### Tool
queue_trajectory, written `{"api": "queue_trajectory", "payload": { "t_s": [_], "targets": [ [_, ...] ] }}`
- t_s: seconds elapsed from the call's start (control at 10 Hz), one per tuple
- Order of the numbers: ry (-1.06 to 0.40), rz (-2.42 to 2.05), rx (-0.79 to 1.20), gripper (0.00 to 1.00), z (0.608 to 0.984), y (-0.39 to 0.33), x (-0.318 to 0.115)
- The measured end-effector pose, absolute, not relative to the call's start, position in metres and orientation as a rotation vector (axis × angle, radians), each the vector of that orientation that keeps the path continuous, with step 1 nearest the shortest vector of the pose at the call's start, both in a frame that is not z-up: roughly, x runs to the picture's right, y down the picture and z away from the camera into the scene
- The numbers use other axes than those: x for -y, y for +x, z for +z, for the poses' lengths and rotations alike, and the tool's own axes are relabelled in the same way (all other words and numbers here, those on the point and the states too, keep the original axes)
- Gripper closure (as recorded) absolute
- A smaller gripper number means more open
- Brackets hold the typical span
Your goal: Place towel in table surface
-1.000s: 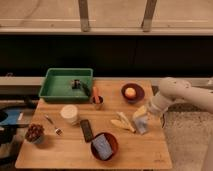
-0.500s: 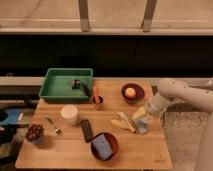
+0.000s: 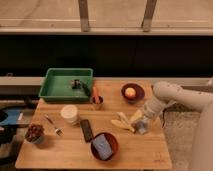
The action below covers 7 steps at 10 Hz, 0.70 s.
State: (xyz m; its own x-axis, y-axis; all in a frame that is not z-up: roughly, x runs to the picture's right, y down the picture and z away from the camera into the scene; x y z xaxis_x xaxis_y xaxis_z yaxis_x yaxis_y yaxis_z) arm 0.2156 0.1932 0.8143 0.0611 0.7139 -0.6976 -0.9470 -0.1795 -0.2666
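The towel [image 3: 141,128] is a small grey-blue bundle at the right side of the wooden table [image 3: 65,150], just right of the bananas [image 3: 125,121]. My gripper [image 3: 142,122] comes in from the right on a white arm [image 3: 167,95] and points down, directly on top of the towel. The towel sits at or just above the table surface, and its upper part is hidden by the gripper.
A dark bowl with an orange [image 3: 131,92] is behind the gripper. A red bowl [image 3: 104,146] holds a blue item at the front. A cup with a carrot [image 3: 96,100], a white cup [image 3: 69,114], a black remote [image 3: 86,130], a fork [image 3: 53,126], a grape bowl [image 3: 34,133] and a green tray [image 3: 66,84] lie further left.
The arm has shifted slightly left and lower, and the gripper stays over the towel beside the bananas.
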Motion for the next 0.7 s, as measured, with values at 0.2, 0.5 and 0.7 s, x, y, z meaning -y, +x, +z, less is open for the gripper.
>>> {"api": "queue_trajectory", "payload": {
  "t_s": [0.2, 0.5, 0.7],
  "targets": [
    [-0.869, 1.526, -0.366, 0.20, 0.820, 0.212, -0.196],
    [-0.856, 1.526, -0.389, 0.20, 0.834, 0.215, -0.192],
    [-0.846, 1.535, -0.407, 0.20, 0.844, 0.220, -0.191]
  ]
}}
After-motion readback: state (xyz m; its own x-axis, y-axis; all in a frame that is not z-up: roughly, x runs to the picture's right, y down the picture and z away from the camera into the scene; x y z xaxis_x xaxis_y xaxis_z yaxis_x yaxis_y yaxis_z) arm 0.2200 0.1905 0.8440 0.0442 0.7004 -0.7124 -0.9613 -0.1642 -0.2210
